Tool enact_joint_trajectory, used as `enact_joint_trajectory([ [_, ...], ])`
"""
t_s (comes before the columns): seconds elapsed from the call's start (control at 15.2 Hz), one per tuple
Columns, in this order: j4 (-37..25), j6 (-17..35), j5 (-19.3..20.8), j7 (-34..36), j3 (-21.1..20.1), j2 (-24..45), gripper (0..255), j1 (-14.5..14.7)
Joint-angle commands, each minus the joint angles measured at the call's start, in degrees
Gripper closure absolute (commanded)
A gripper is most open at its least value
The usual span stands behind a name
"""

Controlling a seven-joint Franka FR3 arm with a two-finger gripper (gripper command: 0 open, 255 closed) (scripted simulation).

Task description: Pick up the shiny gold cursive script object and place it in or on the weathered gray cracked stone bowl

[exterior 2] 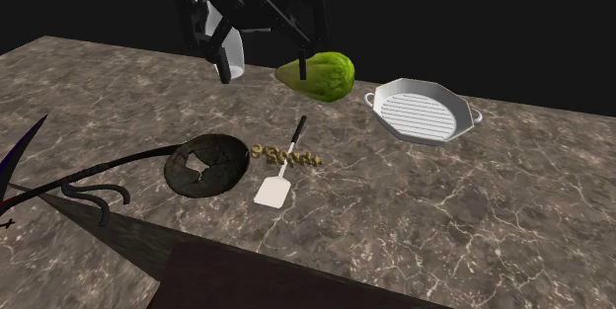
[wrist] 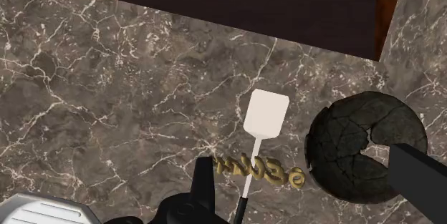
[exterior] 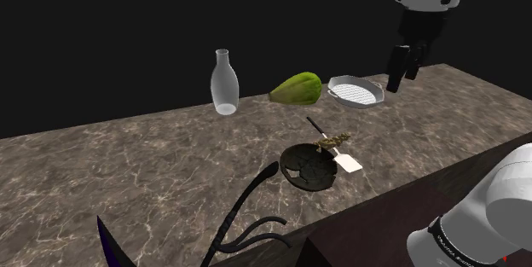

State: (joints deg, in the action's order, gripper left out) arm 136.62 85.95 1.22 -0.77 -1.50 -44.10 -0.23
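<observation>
The black gripper (exterior: 401, 67) hangs high above a dark marbled tabletop (exterior: 128, 154), close to a white ridged grill pan (exterior: 355, 92). Its jaws stand apart, released, with nothing between them. The gold cursive script object (wrist: 261, 171) lies flat well in from the tabletop edge by the robot's stand, across the shaft of a white spatula (wrist: 265, 114). One end is just beside the rim of the cracked dark grey stone bowl (wrist: 351, 144). Toward the opposite edge are a clear glass bottle (exterior: 223, 82), upright, and a green oblong fruit (exterior: 297, 89).
</observation>
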Motion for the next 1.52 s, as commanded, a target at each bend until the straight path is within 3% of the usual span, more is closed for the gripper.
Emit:
enact_joint_trajectory([
  [0.0,0.0,0.0,0.0,0.0,0.0,0.0,0,0.0],
  [0.66,15.37,25.91,4.2,-18.55,5.13,5.39,0,5.44],
  [1.39,21.57,58.18,5.92,-39.15,11.1,25.82,0,12.12],
  [1.45,21.76,59.22,5.89,-39.19,11.19,26.67,0,12.15],
])
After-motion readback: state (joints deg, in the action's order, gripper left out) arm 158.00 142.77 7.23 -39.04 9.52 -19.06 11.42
